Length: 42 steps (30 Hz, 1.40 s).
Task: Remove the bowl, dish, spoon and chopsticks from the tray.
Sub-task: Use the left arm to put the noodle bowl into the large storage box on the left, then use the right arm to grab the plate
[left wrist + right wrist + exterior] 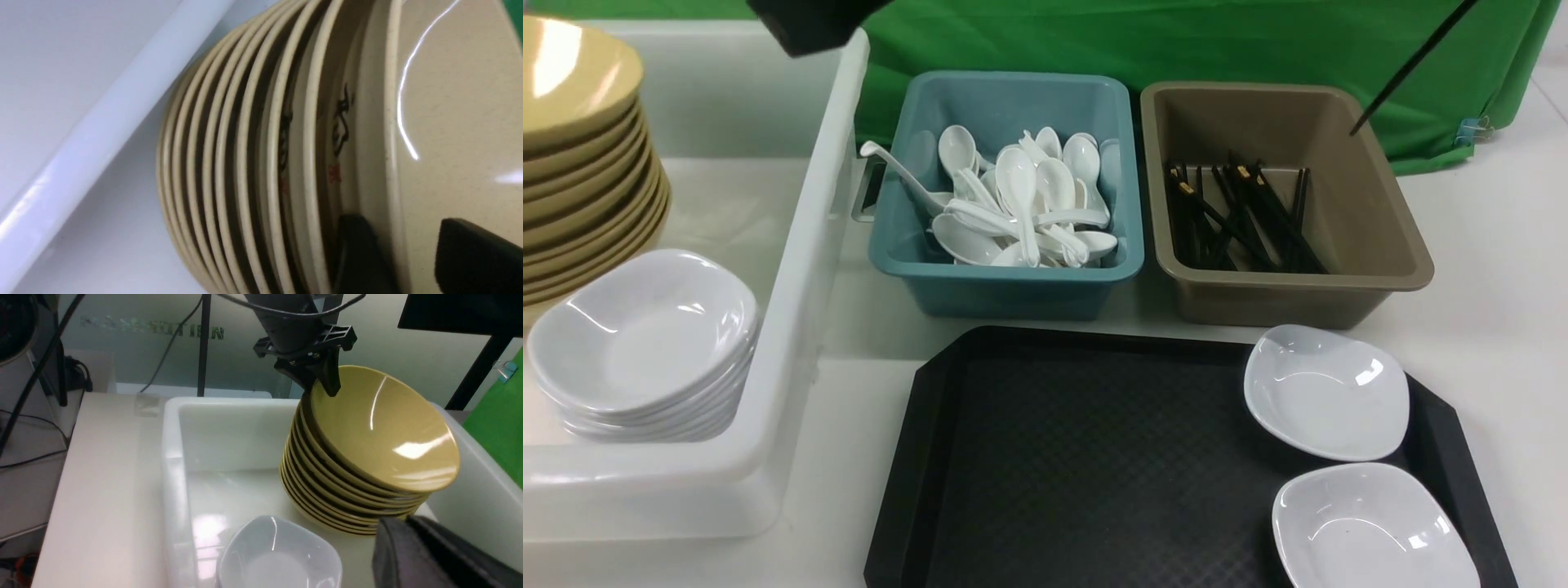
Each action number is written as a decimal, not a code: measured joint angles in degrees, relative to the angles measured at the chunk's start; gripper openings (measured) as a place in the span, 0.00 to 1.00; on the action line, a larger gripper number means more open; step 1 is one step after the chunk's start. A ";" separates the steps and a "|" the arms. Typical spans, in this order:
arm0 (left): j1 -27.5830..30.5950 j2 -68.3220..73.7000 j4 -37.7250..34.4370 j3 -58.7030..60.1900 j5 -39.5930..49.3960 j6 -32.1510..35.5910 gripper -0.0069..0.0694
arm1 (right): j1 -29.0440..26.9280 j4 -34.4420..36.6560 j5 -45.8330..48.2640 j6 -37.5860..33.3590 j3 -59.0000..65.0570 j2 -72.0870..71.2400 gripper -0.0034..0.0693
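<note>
Left fingers (470,257) parted, astride bowl (457,102) rim

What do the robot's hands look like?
The left gripper is black plastic: a wide crossbar, two pointed wedge-shaped fingers, and thin black cables looping above it. The right gripper looks dark grey and blocky, too close to see more.

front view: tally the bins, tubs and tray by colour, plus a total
white bin: 1
teal tub: 1
brown tub: 1
black tray: 1
total: 4
</note>
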 joint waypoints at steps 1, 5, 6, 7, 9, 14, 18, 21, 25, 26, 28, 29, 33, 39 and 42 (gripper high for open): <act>0.00 -0.37 1.59 -0.62 0.60 -0.05 0.59 | 0.00 -0.94 0.21 1.10 0.00 0.00 0.06; 0.00 -2.43 6.60 -4.12 3.85 -0.05 0.74 | 0.00 -10.96 1.29 9.94 0.00 -0.80 0.06; 0.00 -3.20 7.78 -5.57 4.68 -0.05 0.78 | 0.00 -14.67 2.05 13.04 0.00 -1.20 0.06; -0.08 -4.63 8.90 -7.79 5.66 -0.05 0.79 | 0.00 -25.25 5.07 19.06 0.00 -2.59 0.06; -1.53 -7.64 9.44 -9.28 5.78 0.89 0.73 | 0.00 -35.51 8.81 25.15 0.00 -4.42 0.06; -12.58 -13.22 8.57 -9.10 5.90 5.08 0.32 | -1.05 -50.93 19.83 33.33 0.33 -9.01 0.06; -37.65 -16.20 6.52 -4.41 6.00 6.05 0.10 | -9.20 -53.04 23.10 38.40 11.35 -19.00 0.05; -55.54 -14.05 6.65 1.88 5.25 5.76 0.08 | -16.57 -51.00 23.61 41.01 25.42 -27.32 0.05; -66.39 -9.86 6.94 6.08 2.31 4.67 0.11 | -21.70 -48.86 23.90 41.72 36.84 -34.34 0.05; -69.77 -8.31 7.51 6.72 1.57 4.52 0.12 | -22.63 -48.15 23.77 41.85 40.13 -35.74 0.05; -75.86 -3.71 8.91 7.58 -0.24 4.36 0.16 | -25.60 -45.69 22.34 42.26 48.72 -41.29 0.05; -76.23 -3.37 8.91 7.58 -0.36 4.36 0.16 | -25.98 -45.45 22.18 42.26 49.31 -41.68 0.05; -79.92 0.37 9.84 7.94 -2.95 4.26 0.18 | -26.82 -35.41 21.12 37.08 58.32 -46.25 0.05; -78.15 -3.57 13.42 9.46 -1.35 4.19 0.14 | -19.21 -25.46 13.09 31.70 66.67 -40.30 0.15; -77.34 -7.92 14.75 13.34 -1.43 3.99 0.12 | -13.54 -27.56 6.66 34.11 69.70 -35.20 0.26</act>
